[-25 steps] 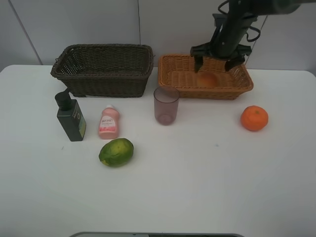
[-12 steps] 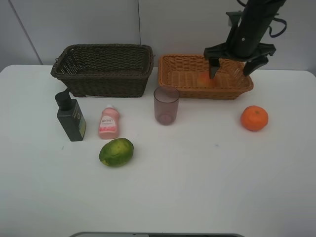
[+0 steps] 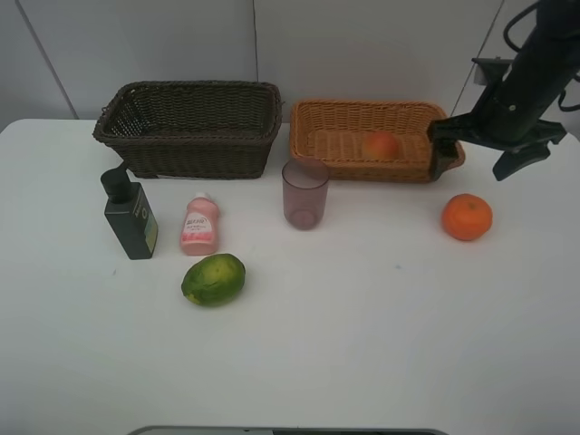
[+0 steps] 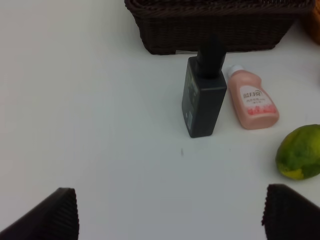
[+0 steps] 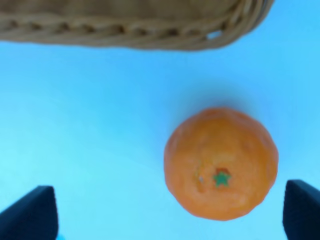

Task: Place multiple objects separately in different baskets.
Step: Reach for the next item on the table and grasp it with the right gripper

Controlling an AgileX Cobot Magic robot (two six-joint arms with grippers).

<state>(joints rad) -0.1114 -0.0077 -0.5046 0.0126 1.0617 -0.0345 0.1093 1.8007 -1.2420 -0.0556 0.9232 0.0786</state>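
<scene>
My right gripper (image 3: 473,166) hangs open at the right end of the orange-tan basket (image 3: 333,112), just above and behind the orange (image 3: 467,217). In the right wrist view the orange (image 5: 221,163) lies on the table between the wide-apart fingertips (image 5: 31,214), beside the basket rim (image 5: 135,30). A red-yellow fruit (image 3: 381,144) lies inside that basket. The dark brown basket (image 3: 190,91) looks empty. My left gripper (image 4: 175,220) is open, high over the table, facing the dark green pump bottle (image 4: 204,95), the pink bottle (image 4: 252,98) and the green fruit (image 4: 301,152).
The mauve cup (image 3: 304,193) stands upright in front of the gap between the baskets. The pump bottle (image 3: 130,214), pink bottle (image 3: 199,225) and green fruit (image 3: 213,278) cluster at the left front. A white wall runs behind the baskets.
My right gripper, open throughout, has swung from over the orange-tan basket to the right, past its end and toward the orange. The red-yellow fruit stays in the basket.
</scene>
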